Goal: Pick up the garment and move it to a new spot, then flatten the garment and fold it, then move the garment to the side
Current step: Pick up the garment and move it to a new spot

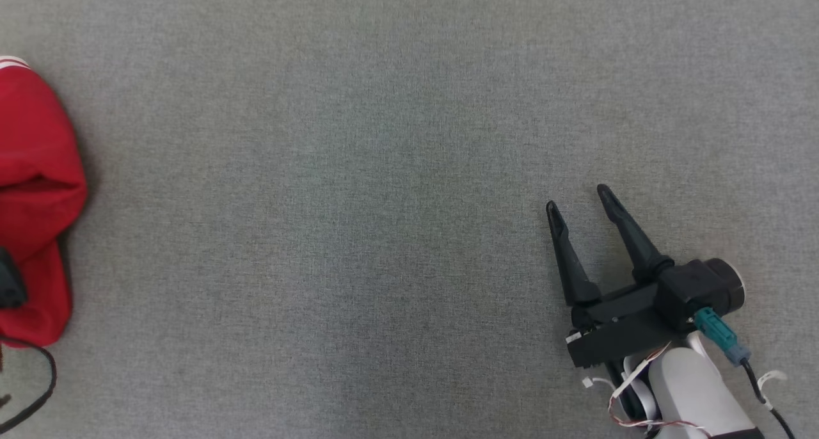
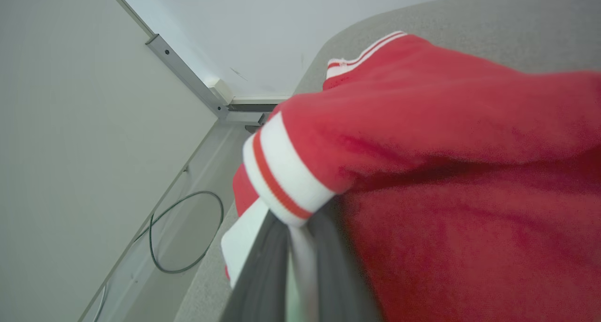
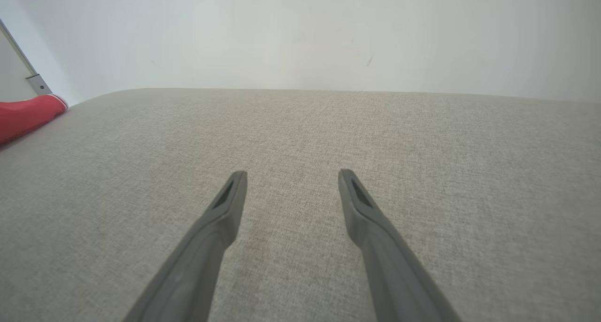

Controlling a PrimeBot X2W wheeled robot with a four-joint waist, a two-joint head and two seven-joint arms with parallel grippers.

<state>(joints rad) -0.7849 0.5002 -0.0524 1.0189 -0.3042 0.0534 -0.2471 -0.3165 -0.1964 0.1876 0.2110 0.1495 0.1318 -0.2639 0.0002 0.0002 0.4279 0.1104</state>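
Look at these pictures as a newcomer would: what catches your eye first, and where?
The red garment stands out, bunched at the left edge of the grey surface in the head view. In the left wrist view the left gripper is shut on the garment at its white, red-striped cuff. The right gripper hangs open over bare grey cloth at lower right.

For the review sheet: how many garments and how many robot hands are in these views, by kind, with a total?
red garment: 1
robot hands: 2 (left hand shut on the garment's white cuff; right hand open above the grey table)
total: 3
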